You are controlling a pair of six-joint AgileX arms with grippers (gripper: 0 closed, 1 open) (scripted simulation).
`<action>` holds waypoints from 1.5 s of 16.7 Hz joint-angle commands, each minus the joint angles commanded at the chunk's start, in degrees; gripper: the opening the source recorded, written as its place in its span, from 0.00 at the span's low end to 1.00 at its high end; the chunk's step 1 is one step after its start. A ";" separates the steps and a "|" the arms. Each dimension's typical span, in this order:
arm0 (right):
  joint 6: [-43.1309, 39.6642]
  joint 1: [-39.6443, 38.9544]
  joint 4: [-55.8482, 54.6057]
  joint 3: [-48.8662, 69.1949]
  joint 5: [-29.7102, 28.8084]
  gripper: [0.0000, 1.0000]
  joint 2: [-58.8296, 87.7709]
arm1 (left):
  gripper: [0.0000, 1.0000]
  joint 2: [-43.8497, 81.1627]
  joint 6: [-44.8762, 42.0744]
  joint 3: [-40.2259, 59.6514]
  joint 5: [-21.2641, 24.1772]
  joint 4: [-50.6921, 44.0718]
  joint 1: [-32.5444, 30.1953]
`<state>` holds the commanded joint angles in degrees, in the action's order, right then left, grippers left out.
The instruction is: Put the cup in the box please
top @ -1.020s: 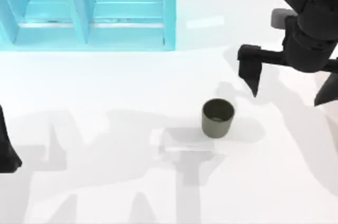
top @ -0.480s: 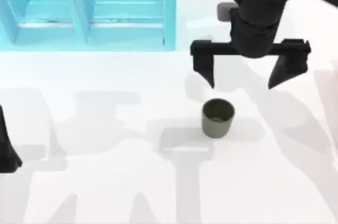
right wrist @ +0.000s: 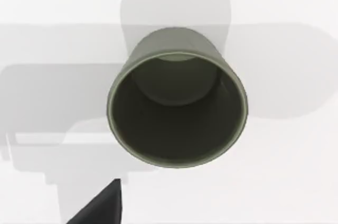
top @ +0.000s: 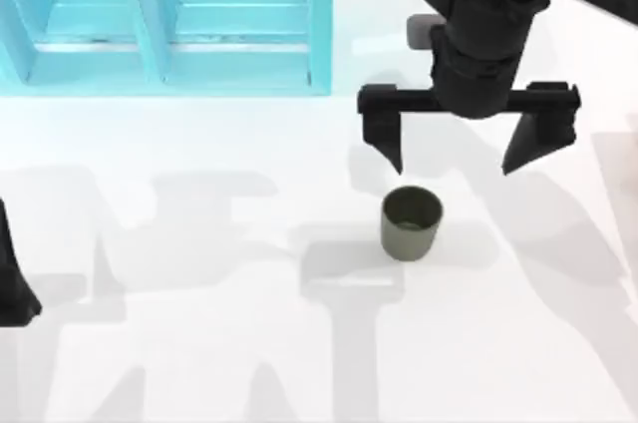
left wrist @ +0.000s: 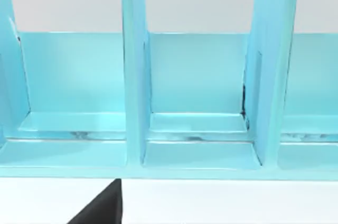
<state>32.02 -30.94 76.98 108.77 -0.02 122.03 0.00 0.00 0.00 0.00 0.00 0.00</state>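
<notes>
Change: right gripper (top: 467, 149) shifted slightly down-frame since half a second ago
Right gripper: one, spread wide, held above-right of cup, apart from it
Cup (top: 411, 222): one, upright, lower centre-right of table (top: 199, 343)
Box (top: 164, 19): one, upper left
Left gripper (top: 15, 283): parked, left edge, fingers undiscernible

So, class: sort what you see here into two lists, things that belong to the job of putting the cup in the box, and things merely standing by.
Belonging to the job:
- cup, upright on the table
- blue box with compartments, at the table's far left
- right gripper, open, above the cup

Standing by:
- left gripper, parked at the table's left edge
</notes>
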 joint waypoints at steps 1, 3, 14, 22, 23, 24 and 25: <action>0.00 -0.04 -1.86 -1.73 -0.01 1.00 0.28 | 1.00 0.00 0.00 0.00 0.00 0.00 0.00; 0.07 -0.07 -7.20 -5.87 -0.01 1.00 0.97 | 1.00 0.00 0.00 0.00 0.00 0.00 0.00; 0.29 -0.27 -18.79 -15.59 -0.03 0.85 2.92 | 1.00 0.00 0.00 0.00 0.00 0.00 0.00; 0.29 -0.27 -18.79 -15.59 -0.03 0.25 2.92 | 1.00 0.00 0.00 0.00 0.00 0.00 0.00; 0.29 -0.27 -18.79 -15.59 -0.03 0.17 2.92 | 1.00 0.00 0.00 0.00 0.00 0.00 0.00; 0.29 -0.27 -18.79 -15.59 -0.03 0.10 2.92 | 1.00 0.00 0.00 0.00 0.00 0.00 0.00; 0.29 -0.27 -18.79 -15.59 -0.03 0.02 2.92 | 1.00 0.00 0.00 0.00 0.00 0.00 0.00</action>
<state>32.31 -31.21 58.19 93.18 -0.05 124.95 0.00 0.00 0.00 0.00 0.00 0.00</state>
